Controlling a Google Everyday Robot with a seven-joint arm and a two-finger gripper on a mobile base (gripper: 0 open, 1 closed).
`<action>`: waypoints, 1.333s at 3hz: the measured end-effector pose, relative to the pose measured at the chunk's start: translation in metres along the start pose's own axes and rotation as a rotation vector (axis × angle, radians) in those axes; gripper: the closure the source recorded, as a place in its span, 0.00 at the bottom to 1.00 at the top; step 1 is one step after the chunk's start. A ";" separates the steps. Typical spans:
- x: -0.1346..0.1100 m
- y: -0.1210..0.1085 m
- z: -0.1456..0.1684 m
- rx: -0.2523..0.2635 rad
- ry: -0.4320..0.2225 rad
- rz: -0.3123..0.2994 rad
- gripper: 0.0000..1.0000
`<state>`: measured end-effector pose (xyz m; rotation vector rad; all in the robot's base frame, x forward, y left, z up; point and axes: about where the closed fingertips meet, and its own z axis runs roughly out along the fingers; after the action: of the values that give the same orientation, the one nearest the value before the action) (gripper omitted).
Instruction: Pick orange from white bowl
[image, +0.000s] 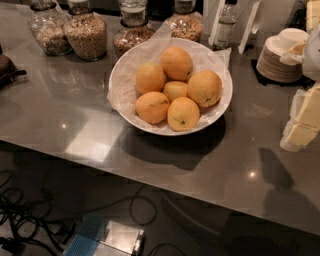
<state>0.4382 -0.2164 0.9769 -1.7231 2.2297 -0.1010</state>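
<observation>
The single camera view shows a wide, shallow, round white bowl (216, 116) lined with crinkled white paper (124, 96), standing on a grey, glossy stone-like countertop (75, 110). The bowl holds a pile of six fruits. The task item, a round yellow-orange orange (183, 113) with dimpled skin and a small dark stem dot, lies at the front of the pile, nearest the camera, touching its neighbours on either side. The five other oranges (176, 62) fill the rest of the bowl, with a smaller, paler one in the middle. The robot's pale cream gripper (301, 122) enters at the right frame edge, well apart from the bowl and above the countertop. It is cropped by the frame, but the claw is wide open, and it appears to carry nothing. Behind the bowl stand clear glass jars of grain-like contents (86, 32) and a clear bottle (226, 25). A stack of small white saucers (281, 62) sits at the upper right. Dark cables (20, 215) lie on the floor below the counter edge.
</observation>
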 end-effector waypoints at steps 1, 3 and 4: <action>0.000 0.000 0.000 0.000 0.000 0.000 0.00; -0.030 -0.022 0.005 0.016 -0.144 -0.023 0.00; -0.070 -0.040 -0.002 0.014 -0.262 -0.067 0.00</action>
<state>0.4909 -0.1607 1.0032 -1.6955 1.9790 0.0894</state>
